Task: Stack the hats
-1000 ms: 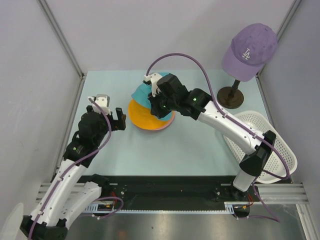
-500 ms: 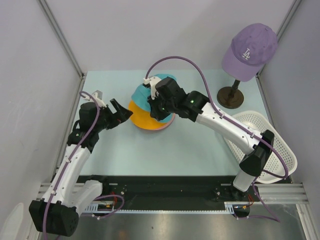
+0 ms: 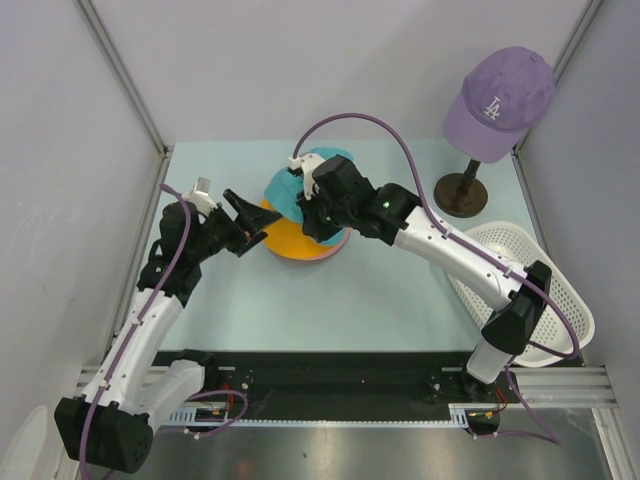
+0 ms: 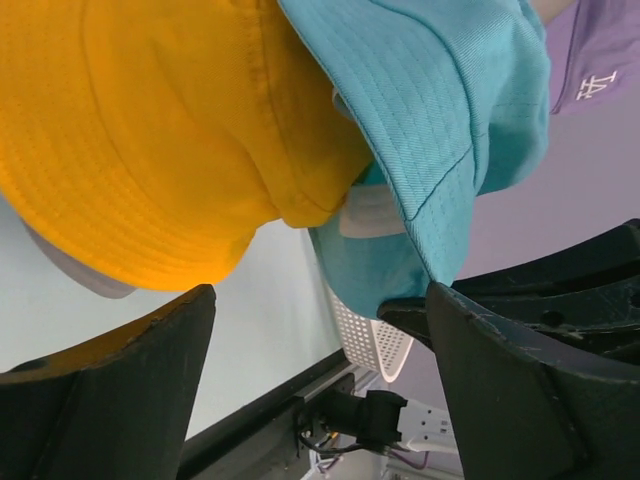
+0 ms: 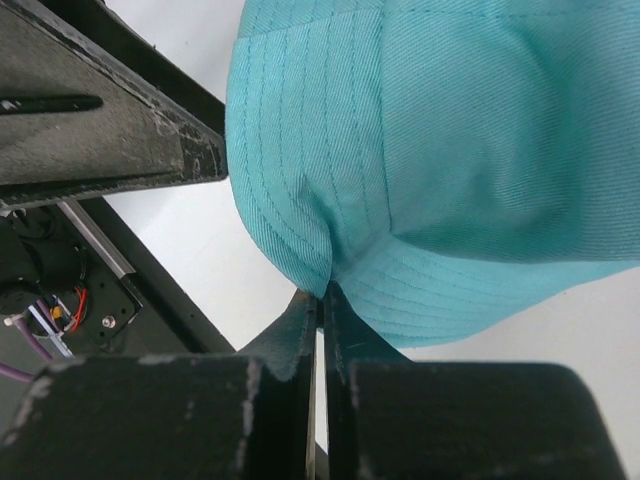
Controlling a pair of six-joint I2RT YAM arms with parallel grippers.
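The right tool (image 5: 322, 292) is pinching the teal hat (image 5: 450, 130) by its brim, likely to seat it on the orange hat (image 3: 290, 238); the left tool (image 3: 255, 222) is hovering open.

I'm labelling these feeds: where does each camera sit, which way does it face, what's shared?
Top external: above and behind the robot, facing down at the table; left arm and right arm show.
Left wrist: on the left arm, facing the orange hat past the open left gripper.
Right wrist: on the right arm, facing the teal hat pinched by the right gripper.
Shared: all show the teal hat.
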